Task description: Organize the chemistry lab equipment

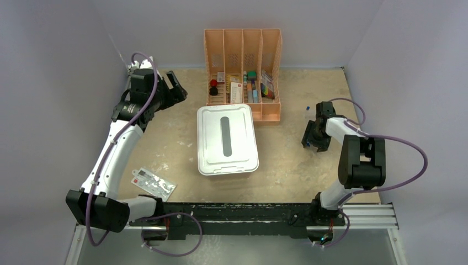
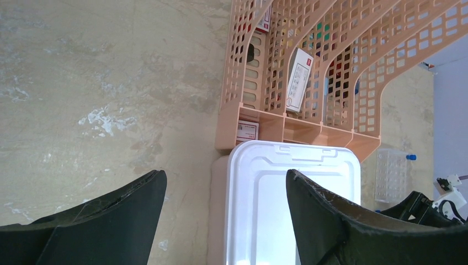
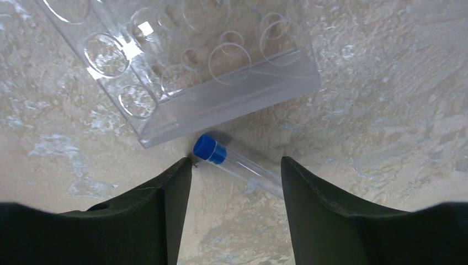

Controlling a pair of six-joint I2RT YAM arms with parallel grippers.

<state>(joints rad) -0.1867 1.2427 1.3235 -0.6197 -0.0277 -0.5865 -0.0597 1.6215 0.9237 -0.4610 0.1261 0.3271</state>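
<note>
From above we see one counter [image 1: 165, 138], one white lidded box [image 1: 243, 146] at its middle, one four-bay organizer [image 1: 243, 41] touching its far side, and one printed packet [image 1: 153, 183] near left. The right wrist view makes plain what barely shows overhead: one clear rack [image 3: 182, 72] and, just beside it on the counter, one blue-capped tube [image 3: 245, 168] between the right hand's [image 1: 314, 146] spread fingers. The left hand [image 1: 177, 88], far left, gapes empty.
</note>
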